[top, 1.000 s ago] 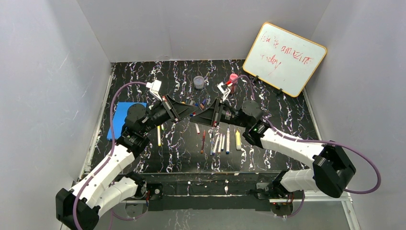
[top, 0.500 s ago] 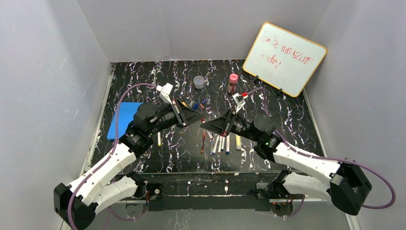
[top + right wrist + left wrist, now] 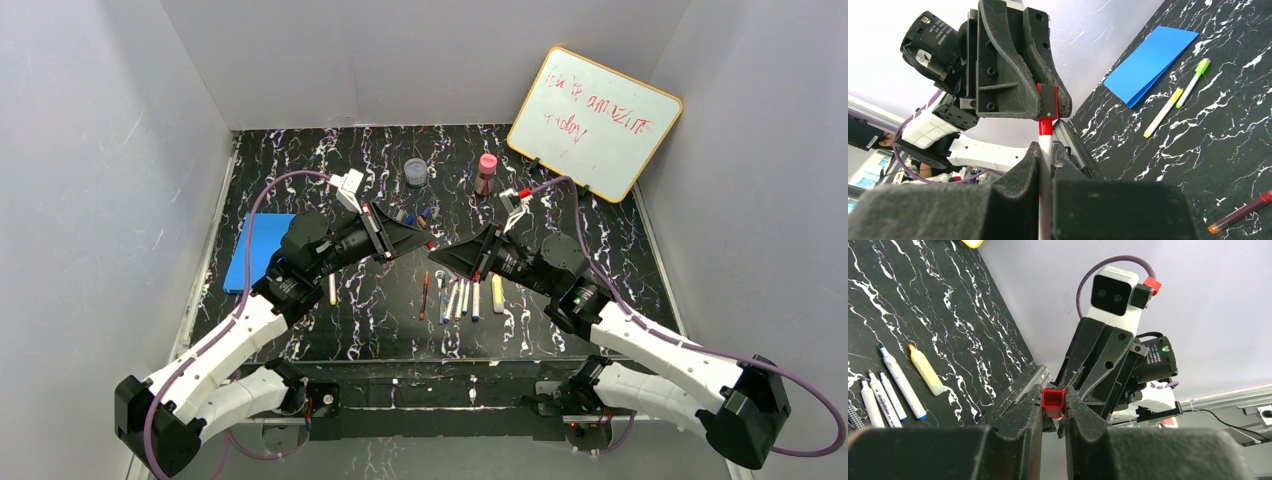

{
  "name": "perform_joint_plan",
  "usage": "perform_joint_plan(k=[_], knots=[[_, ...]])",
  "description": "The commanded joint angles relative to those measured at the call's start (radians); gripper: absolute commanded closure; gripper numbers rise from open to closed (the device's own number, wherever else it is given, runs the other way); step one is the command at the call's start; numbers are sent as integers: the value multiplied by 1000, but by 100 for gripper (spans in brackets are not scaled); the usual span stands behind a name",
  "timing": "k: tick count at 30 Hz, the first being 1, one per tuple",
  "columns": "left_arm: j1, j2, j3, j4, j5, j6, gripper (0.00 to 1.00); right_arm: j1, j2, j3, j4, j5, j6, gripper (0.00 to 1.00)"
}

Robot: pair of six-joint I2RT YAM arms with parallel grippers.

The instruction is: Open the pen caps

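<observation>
My left gripper (image 3: 425, 243) is shut on a red pen cap (image 3: 1053, 402), held in the air over the middle of the table. My right gripper (image 3: 444, 253) faces it tip to tip and is shut on a white pen (image 3: 1046, 147) with a red band. In the right wrist view the red cap (image 3: 1048, 100) sits at the end of that pen, between the left fingers (image 3: 1013, 75). The cap is still on the pen. Several uncapped pens (image 3: 460, 298) lie in a row below. Loose caps (image 3: 405, 215) lie behind the grippers.
A dark red pen (image 3: 425, 295) and a yellow highlighter (image 3: 497, 295) flank the row. A yellow pen (image 3: 332, 290) lies left, near a blue pad (image 3: 255, 250). A clear jar (image 3: 415, 172), a pink-capped bottle (image 3: 487, 172) and a whiteboard (image 3: 595, 120) stand at the back.
Both grippers, still joined at the pen, have shifted slightly right. The right arm has swung out to the right and its wrist has moved back from the left gripper.
</observation>
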Motion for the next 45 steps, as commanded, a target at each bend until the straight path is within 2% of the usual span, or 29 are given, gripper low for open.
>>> perform_joint_plan(k=[1,14,37,42,45], knots=[[111,-58,71,112,-468,82,100,-11,-101,-32,-202,-73,-25,99],[162,-10,96,147,-508,39,100,-11,-160,-27,-245,-51,-7,99],[243,35,72,206,-508,-27,100,-11,-200,-51,-219,-42,50,99],[243,58,68,232,-472,-48,100,-11,-199,-55,-204,-38,54,99],[243,78,54,295,-380,-64,100,-11,-174,-41,-178,-36,54,99]])
